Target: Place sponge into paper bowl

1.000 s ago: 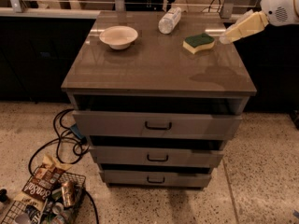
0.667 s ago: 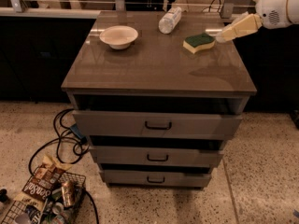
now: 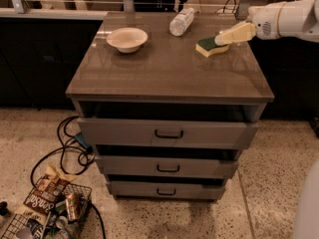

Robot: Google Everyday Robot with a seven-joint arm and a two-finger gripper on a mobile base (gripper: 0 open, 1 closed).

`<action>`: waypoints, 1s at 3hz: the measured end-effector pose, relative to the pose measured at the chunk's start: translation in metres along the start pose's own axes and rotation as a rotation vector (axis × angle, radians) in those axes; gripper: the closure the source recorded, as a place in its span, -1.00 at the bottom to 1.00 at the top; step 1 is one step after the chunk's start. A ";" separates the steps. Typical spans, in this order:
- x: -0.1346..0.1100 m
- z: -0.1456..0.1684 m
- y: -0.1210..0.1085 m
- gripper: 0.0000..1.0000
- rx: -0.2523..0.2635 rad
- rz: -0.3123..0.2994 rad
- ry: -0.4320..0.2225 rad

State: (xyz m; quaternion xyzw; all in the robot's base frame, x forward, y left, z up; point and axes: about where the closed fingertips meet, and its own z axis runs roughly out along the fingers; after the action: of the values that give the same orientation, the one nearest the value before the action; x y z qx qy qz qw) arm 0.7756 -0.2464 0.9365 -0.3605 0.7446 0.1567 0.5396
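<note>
The sponge (image 3: pixel 208 48), pale yellow with a dark green top, lies on the right rear part of the cabinet top (image 3: pixel 164 71). The gripper (image 3: pixel 220 39) reaches in from the right on a white arm, and its cream tip sits at the sponge's right upper edge. The sponge rests on the surface. The paper bowl (image 3: pixel 127 39), off-white and empty, stands on the left rear part of the top, well to the left of the sponge.
A clear plastic bottle (image 3: pixel 181 21) lies on its side at the back, between bowl and sponge. The cabinet has three drawers (image 3: pixel 168 133) slightly pulled out. On the floor at left are cables (image 3: pixel 70 148) and a wire basket (image 3: pixel 45 213) of snacks and cans.
The gripper has moved left, from just right of the sponge to over its right edge. The sponge and the bowl have not moved.
</note>
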 end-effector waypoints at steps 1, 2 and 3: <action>0.021 0.030 -0.019 -1.00 0.027 0.052 0.031; 0.044 0.062 -0.037 -1.00 0.037 0.071 0.031; 0.058 0.079 -0.045 -1.00 0.035 0.075 0.021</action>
State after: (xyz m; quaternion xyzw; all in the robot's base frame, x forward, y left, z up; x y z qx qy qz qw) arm 0.8528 -0.2504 0.8613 -0.3244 0.7658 0.1597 0.5318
